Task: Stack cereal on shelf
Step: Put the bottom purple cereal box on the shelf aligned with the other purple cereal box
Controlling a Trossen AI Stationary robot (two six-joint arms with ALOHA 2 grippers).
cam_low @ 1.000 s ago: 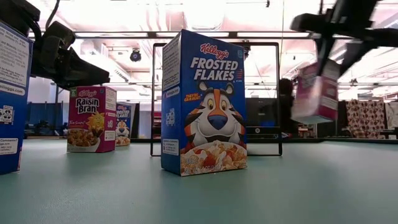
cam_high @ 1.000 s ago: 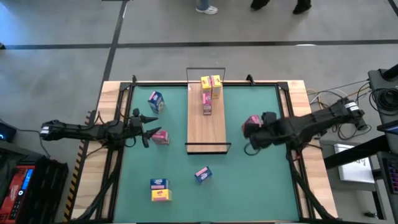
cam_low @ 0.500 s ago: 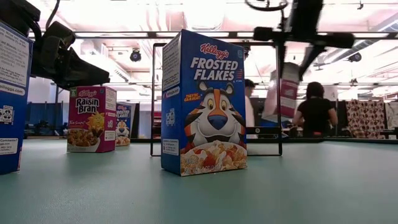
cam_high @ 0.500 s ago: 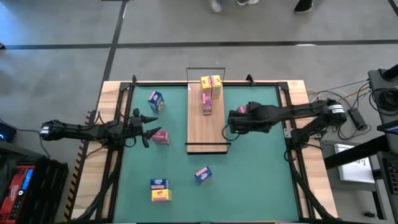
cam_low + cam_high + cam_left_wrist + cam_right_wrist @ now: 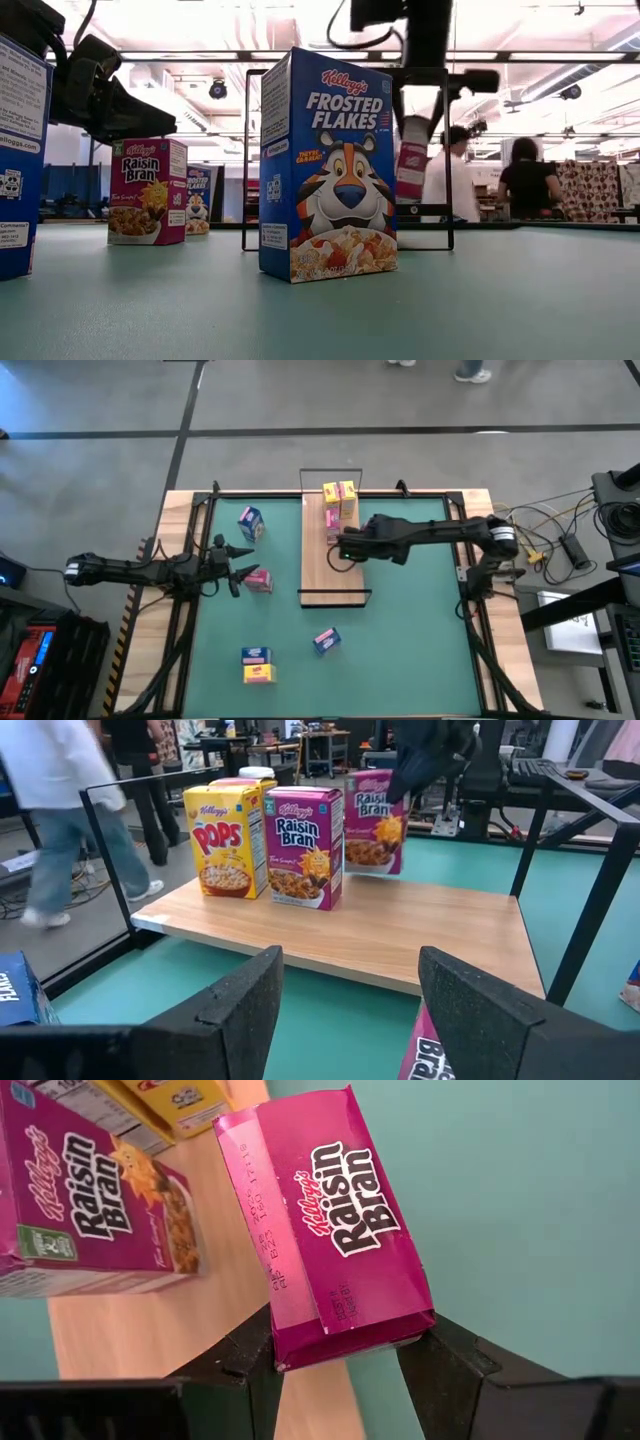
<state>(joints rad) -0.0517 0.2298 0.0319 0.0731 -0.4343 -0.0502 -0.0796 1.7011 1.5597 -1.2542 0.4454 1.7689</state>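
Since the earlier frames, your right gripper (image 5: pixel 342 548) has carried its clamped Raisin Bran box (image 5: pixel 325 1280) from 3 o'clock over the shelf (image 5: pixel 333 575); release comes next. Left gripper (image 5: pixel 238 573), part-open and empty, waits at 9 o'clock.

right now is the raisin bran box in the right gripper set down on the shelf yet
Not yet. The right gripper holds the Raisin Bran box above the shelf, beside the standing boxes.
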